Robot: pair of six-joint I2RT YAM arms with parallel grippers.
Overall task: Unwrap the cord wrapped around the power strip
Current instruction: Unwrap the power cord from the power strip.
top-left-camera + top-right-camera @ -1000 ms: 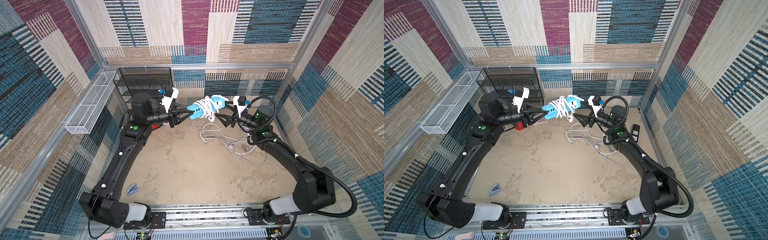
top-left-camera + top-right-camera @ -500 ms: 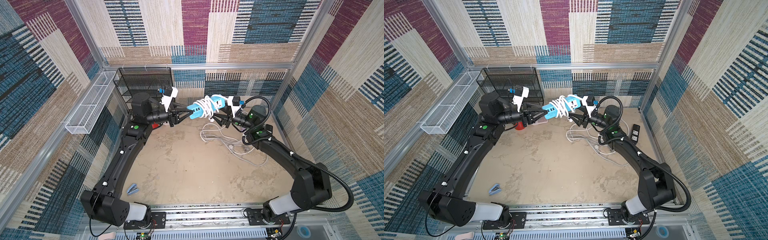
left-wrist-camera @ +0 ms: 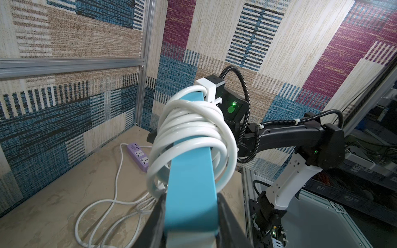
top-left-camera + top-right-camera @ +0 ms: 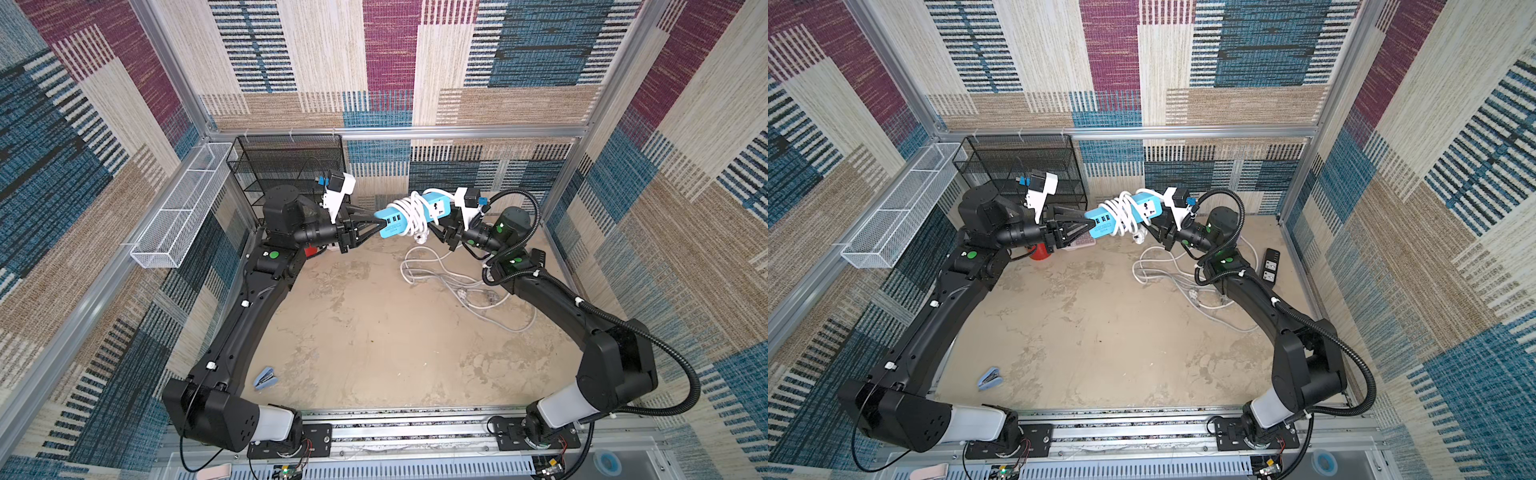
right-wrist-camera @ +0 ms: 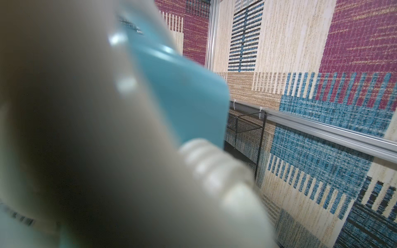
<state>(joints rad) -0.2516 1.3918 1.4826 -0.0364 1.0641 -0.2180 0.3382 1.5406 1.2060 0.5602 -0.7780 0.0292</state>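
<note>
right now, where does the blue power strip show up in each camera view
Top view: blue power strip in mid-air, back centre of the picture.
Top view: same spot, just left of centre.
Left wrist: large in the foreground, running away from the camera.
Right wrist: blurred blue block close to the lens.
Shared landmark: the white cord coiled around it.

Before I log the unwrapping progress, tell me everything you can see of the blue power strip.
The blue power strip is a long, smooth plastic bar held in the air, roughly level, near the back wall. The left gripper is shut on its USB-port end; universal sockets show toward the other end, where the right gripper sits close. Loops of white cord circle its middle.
</note>
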